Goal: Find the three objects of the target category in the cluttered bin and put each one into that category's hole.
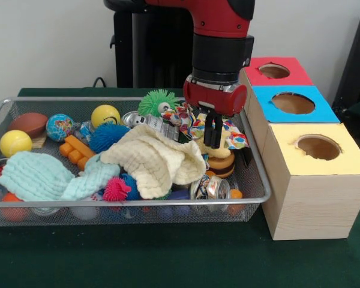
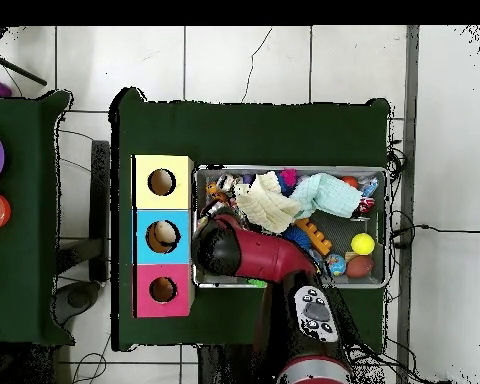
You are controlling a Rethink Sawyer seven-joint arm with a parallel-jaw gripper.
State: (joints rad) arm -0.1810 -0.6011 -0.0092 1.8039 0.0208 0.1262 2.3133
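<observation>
The silver wire-mesh bin (image 1: 138, 202) lies on the green table, full of clutter. It holds two yellow balls (image 1: 105, 114), a globe ball (image 1: 59, 126), a brown football (image 1: 30, 123), and green (image 1: 158, 102), blue (image 1: 107, 137) and pink (image 1: 116, 189) spiky balls. There are also a cream cloth (image 1: 153, 161), a mint cloth (image 1: 42, 177), orange blocks (image 1: 78, 149) and cans (image 1: 210, 187). My gripper (image 1: 213, 146) hangs shut over the bin's right part, just above a yellow and brown toy (image 1: 221, 161), beside a patterned cloth (image 1: 235, 140). In the overhead view the arm (image 2: 246, 252) hides the gripper.
Three wooden boxes with round holes stand right of the bin: red top (image 1: 275, 71), blue top (image 1: 294, 103), yellow top (image 1: 318, 147). In the overhead view the blue box's hole (image 2: 162, 235) shows a tan object inside. A second green table (image 2: 24, 220) holds purple and red discs.
</observation>
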